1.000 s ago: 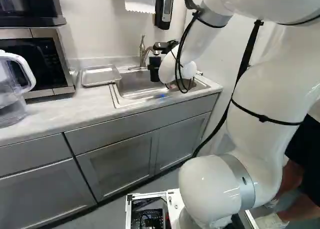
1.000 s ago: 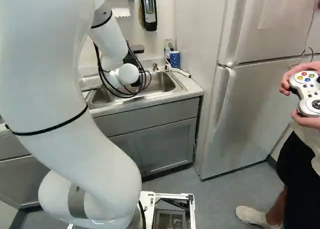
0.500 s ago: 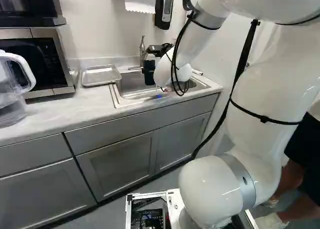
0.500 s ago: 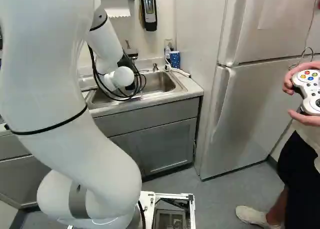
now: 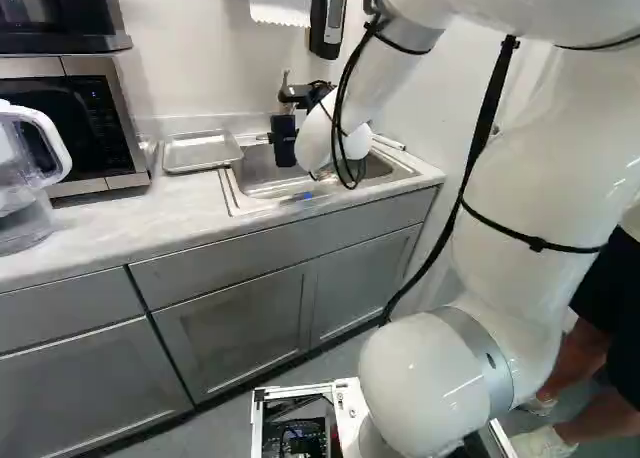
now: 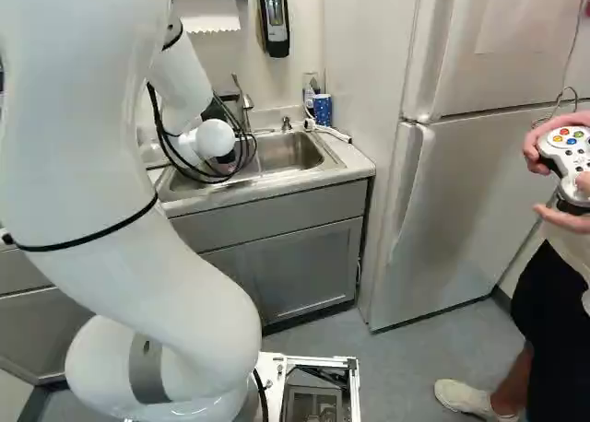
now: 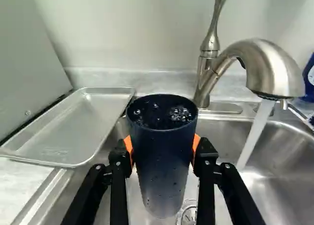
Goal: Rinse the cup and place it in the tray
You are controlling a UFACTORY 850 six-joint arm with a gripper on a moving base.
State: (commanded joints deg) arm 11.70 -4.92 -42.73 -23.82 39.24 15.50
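1. Cup (image 7: 163,161), dark: pinched upright between both orange pads (image 7: 196,143) of gripper (image 7: 163,146), above sink (image 7: 289,151); bubbles (image 7: 180,114) inside, probably kept level to avoid spilling.
2. Held clear of stream (image 7: 256,131) from faucet (image 7: 274,70) at 1 o'clock; seemingly rinsed enough.
3. Had tray (image 7: 73,122) at 10 o'clock on counter (image 7: 19,185), just beside sink, handy for set-down.
4. Likely needed tipping out over sink before move to tray; risked slipping from pads, being wet.

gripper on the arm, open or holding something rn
The black two-finger gripper with orange pads is closed on the tall dark blue cup, a pad against each side.
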